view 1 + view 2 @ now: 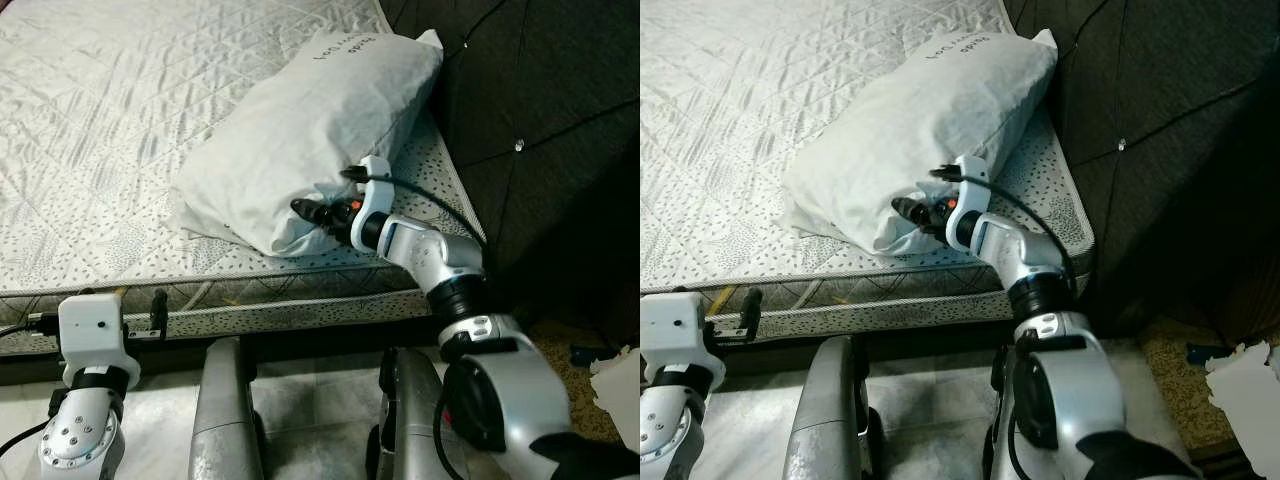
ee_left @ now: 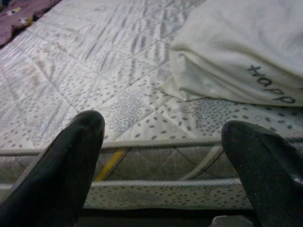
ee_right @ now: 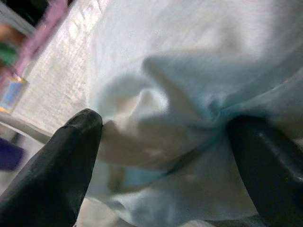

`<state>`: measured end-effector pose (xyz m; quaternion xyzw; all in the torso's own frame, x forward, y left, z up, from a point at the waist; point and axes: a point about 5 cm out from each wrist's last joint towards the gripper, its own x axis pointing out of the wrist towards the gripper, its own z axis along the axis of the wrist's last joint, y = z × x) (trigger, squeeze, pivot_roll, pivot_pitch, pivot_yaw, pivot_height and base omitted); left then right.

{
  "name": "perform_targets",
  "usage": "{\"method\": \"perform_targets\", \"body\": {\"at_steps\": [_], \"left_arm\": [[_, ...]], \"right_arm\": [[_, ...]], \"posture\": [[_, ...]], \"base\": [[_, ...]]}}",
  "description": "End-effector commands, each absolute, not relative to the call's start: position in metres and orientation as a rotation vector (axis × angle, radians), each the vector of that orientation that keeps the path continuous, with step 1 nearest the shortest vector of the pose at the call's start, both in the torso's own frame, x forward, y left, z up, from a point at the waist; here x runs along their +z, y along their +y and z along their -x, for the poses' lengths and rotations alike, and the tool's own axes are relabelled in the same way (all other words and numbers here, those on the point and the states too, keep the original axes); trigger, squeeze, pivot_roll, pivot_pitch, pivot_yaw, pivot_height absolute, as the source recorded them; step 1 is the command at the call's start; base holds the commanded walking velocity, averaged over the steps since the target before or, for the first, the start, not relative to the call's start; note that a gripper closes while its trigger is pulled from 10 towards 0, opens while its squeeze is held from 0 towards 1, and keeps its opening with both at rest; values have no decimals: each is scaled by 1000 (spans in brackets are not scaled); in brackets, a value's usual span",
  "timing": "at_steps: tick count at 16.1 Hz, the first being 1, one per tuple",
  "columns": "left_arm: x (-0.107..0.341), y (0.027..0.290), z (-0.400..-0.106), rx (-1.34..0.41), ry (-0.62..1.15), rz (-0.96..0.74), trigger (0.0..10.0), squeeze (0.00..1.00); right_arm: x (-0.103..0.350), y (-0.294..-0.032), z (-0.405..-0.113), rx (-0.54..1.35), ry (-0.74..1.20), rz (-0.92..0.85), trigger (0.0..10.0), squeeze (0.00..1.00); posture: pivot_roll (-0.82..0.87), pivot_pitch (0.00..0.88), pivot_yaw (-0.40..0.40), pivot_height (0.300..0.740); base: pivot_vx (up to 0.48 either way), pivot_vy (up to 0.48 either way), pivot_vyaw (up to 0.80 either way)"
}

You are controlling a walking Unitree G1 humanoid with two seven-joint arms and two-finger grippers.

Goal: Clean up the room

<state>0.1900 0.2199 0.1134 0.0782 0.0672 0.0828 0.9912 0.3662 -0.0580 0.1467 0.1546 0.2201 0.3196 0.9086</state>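
Hanging low at the near left, beside the bed's near edge, the left gripper (image 1: 158,310) idles with its jaws spread wide and nothing between them; its wrist view looks across the quilted mattress (image 1: 110,110) toward the pillow's near corner.

Just beyond the mattress edge, toward the right, the right gripper (image 1: 312,211) reaches in from the near right and is pressed into the near end of the pillow (image 1: 310,130). In the right wrist view its two black fingers (image 3: 61,161) stand well apart with a bunched fold of white pillowcase between them, the cloth touching or nearly touching both. The jaws look open around the fold, not yet pinched on it, though a light contact cannot be ruled out.

The pillow lies on the right side of the bed, running from the near right edge of the mattress to the far right, its far end just beside the dark tufted headboard (image 1: 540,110). Dark lettering shows on its far end.

It should be light and very soft, so it will sag and fold instead of lifting as one piece. The case is loose cloth and may slide over the filling; a pinch of fabric alone could slip. A better hold would take a deep handful at the near corner or end seam, where case and stuffing gather together.

On the floor at the far right, beside the bed, lies some white paper (image 1: 622,385)
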Motion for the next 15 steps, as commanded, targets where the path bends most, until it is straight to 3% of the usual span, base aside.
{"method": "perform_targets", "body": {"at_steps": [1,4,7,8,15], "left_arm": [[109,220,-190,154,162,-156,10000,0],[109,220,-191,155,163,-155,10000,0],[109,219,-192,157,159,-151,10000,0],[110,217,-194,151,154,-139,10000,0],[109,207,-208,128,130,-89,10000,0]], "right_arm": [[149,-52,-365,654,427,-247,10000,0],[140,-37,-354,618,327,-14,10000,0],[131,-30,-347,581,299,41,10000,0],[127,-29,-346,546,299,30,0,0],[121,-12,-346,463,351,-128,0,0]], "posture": [[91,125,47,549],[93,111,41,549],[93,105,37,549],[92,100,34,549],[69,62,8,549]], "base": [[0,0,0],[0,0,0],[0,0,0],[0,0,0],[0,0,0]]}}
